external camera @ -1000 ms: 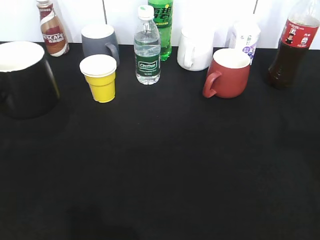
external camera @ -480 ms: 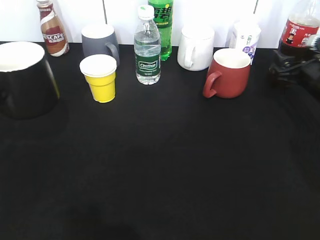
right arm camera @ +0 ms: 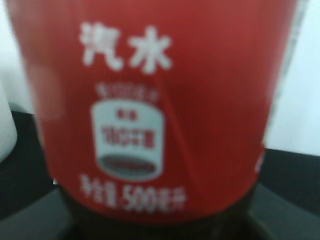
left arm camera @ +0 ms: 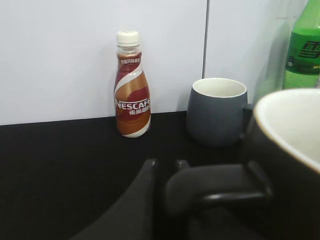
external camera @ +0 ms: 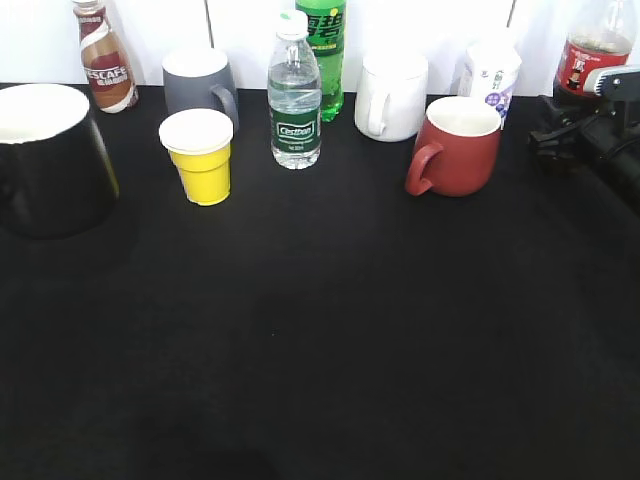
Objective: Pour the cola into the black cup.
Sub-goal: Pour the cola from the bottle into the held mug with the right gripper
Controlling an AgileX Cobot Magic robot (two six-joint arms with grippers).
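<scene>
The cola bottle (external camera: 588,55), with a red label and dark liquid, stands at the back right; its label fills the right wrist view (right arm camera: 160,100). My right gripper (external camera: 562,128) is around its lower part, which it hides, with jaws on both sides (right arm camera: 160,227). The black cup (external camera: 45,160), white inside, stands at the far left. In the left wrist view the black cup (left arm camera: 295,150) is at the right, and my left gripper (left arm camera: 166,167) is closed on its loop handle (left arm camera: 220,187). The left arm is outside the exterior view.
Along the back stand a Nescafe bottle (external camera: 105,65), grey mug (external camera: 198,85), water bottle (external camera: 294,100), green soda bottle (external camera: 325,45), white mug (external camera: 390,95) and white carton (external camera: 490,75). A yellow cup (external camera: 202,158) and a red mug (external camera: 458,145) stand in front of them.
My right gripper came in from the right edge and closed around the cola bottle's lower part. The bottle has shifted slightly left. The black cup has not moved.
</scene>
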